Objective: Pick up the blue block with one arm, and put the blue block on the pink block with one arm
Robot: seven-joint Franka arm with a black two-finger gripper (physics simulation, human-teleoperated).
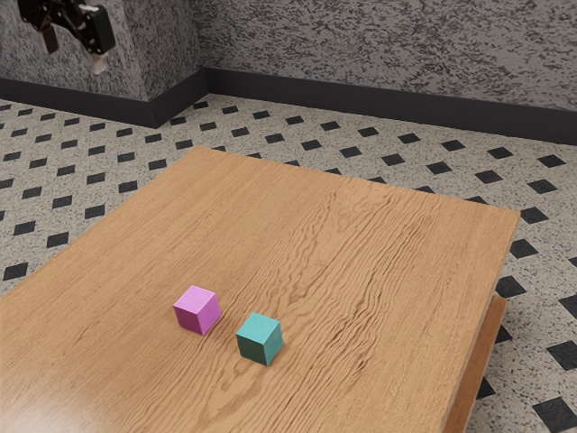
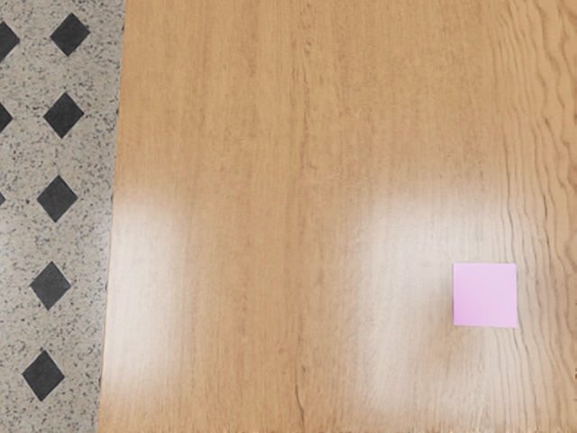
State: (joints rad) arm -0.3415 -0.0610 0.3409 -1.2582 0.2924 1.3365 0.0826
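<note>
Speckled grey walls (image 1: 379, 45) and a diamond-tiled floor (image 1: 81, 171) surround the wooden table (image 1: 361, 244). The gripper (image 1: 72, 50) hangs high at the exterior view's upper left, its two fingers spread apart with nothing between them. Well apart from it, near the table's front, the pink block (image 1: 196, 308) sits flat on the wood, with the blue block (image 1: 260, 338) just beside it toward the exterior view's right, not touching it.
</note>
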